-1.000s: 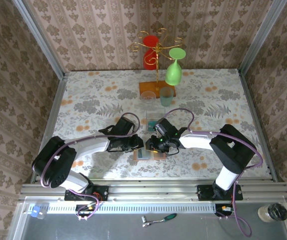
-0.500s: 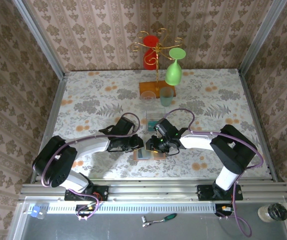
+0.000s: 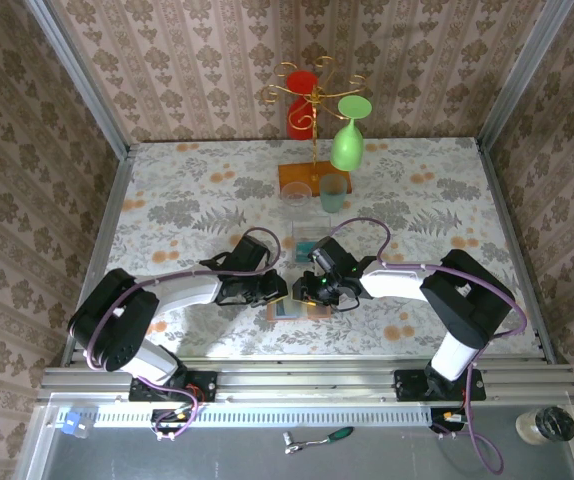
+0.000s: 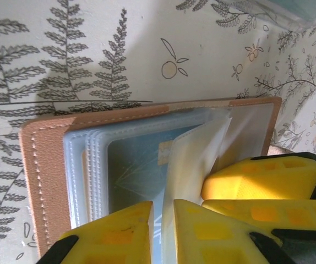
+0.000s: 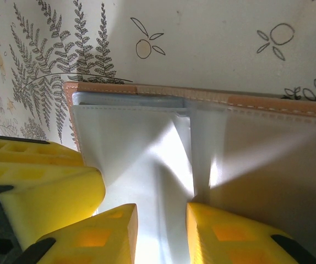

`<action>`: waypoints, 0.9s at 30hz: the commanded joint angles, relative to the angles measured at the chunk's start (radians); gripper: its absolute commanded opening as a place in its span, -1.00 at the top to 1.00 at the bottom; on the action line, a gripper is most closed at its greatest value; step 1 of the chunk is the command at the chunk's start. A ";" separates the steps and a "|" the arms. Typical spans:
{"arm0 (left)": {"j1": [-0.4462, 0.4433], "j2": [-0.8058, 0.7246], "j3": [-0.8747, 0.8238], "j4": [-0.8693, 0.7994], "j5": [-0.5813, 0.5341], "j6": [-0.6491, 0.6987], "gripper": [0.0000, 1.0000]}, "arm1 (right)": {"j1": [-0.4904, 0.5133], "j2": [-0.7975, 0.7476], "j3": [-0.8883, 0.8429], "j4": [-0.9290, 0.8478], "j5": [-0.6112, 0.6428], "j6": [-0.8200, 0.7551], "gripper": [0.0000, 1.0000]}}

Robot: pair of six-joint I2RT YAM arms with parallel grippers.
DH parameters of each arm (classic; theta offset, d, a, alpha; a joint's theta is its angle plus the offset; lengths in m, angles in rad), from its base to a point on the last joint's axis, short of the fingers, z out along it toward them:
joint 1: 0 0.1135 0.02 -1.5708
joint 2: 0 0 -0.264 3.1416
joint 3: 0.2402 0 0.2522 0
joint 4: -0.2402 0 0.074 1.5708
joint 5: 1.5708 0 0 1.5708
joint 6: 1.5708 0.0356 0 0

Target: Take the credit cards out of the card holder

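Observation:
The card holder (image 3: 297, 309) lies open on the tablecloth between my two grippers, brown leather rim (image 4: 42, 165) around a stack of clear sleeves. A blue-teal credit card (image 4: 133, 170) shows flat inside one sleeve. One sleeve page (image 4: 194, 159) stands up from the stack. My left gripper (image 4: 162, 223) hovers over the card with its jaws a narrow slit apart; the standing page's edge runs along the right finger. My right gripper (image 5: 161, 231) stands open over the pale sleeves (image 5: 141, 148), jaws either side of a fold. The fingertips of the two grippers almost meet (image 3: 289, 292).
A gold glass rack on an orange-brown base (image 3: 297, 174) stands behind, with a green wine glass (image 3: 348, 140) and a red cup (image 3: 300, 98). A clear tray (image 3: 310, 240) holding something teal sits just beyond the wallet, beside two tumblers (image 3: 332, 192).
The left jaws have narrowed a little. The left gripper has dipped slightly and the right has kept still; the wallet itself has stayed put.

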 commanded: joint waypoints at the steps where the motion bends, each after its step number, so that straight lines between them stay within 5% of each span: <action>1: -0.008 0.010 -0.018 0.042 0.022 -0.027 0.68 | -0.005 -0.030 -0.014 -0.005 0.004 0.015 0.41; 27: -0.076 0.080 0.121 0.008 0.034 -0.021 0.63 | -0.113 -0.278 -0.073 -0.116 0.043 -0.025 0.39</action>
